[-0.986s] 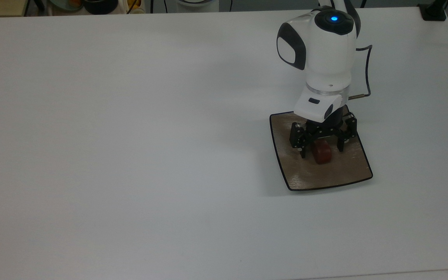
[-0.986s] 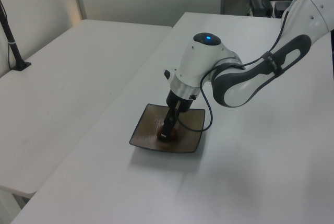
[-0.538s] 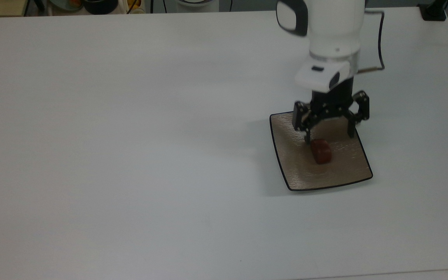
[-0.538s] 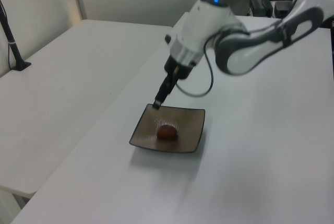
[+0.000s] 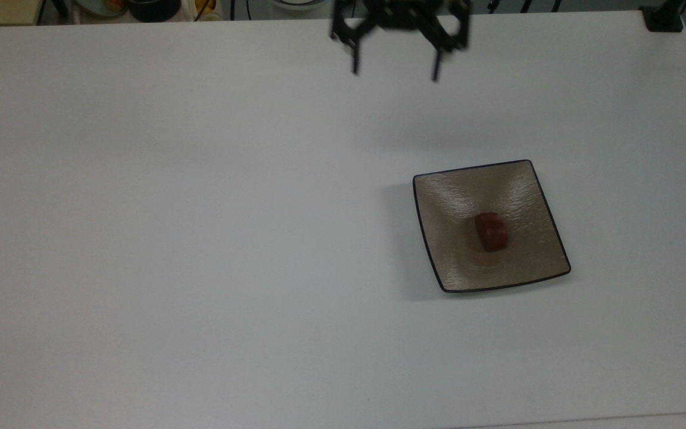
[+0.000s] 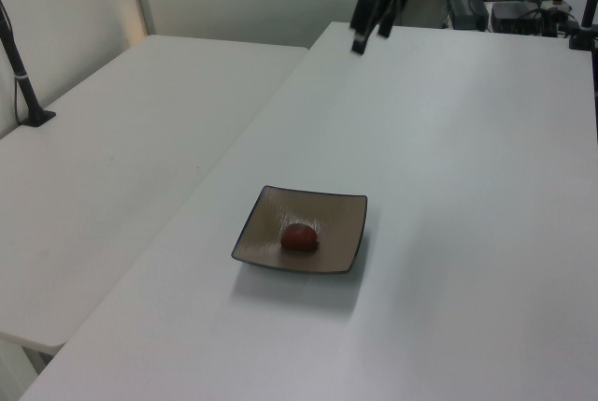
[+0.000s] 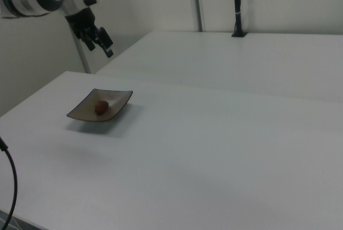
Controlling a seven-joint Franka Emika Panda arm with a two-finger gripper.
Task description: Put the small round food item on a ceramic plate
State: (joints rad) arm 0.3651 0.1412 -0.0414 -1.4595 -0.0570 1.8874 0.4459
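Reddish-brown, the small round food item [image 5: 490, 232] sits on the ceramic plate [image 5: 447, 196], well below my empty, spread-fingered gripper [image 5: 395, 72], toward the top view's lower right.

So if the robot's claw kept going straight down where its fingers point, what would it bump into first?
Probably just the bare white table. The gripper hangs open, fingers down, high above it and well away from the plate holding the little food lump. Depth is hard to judge.
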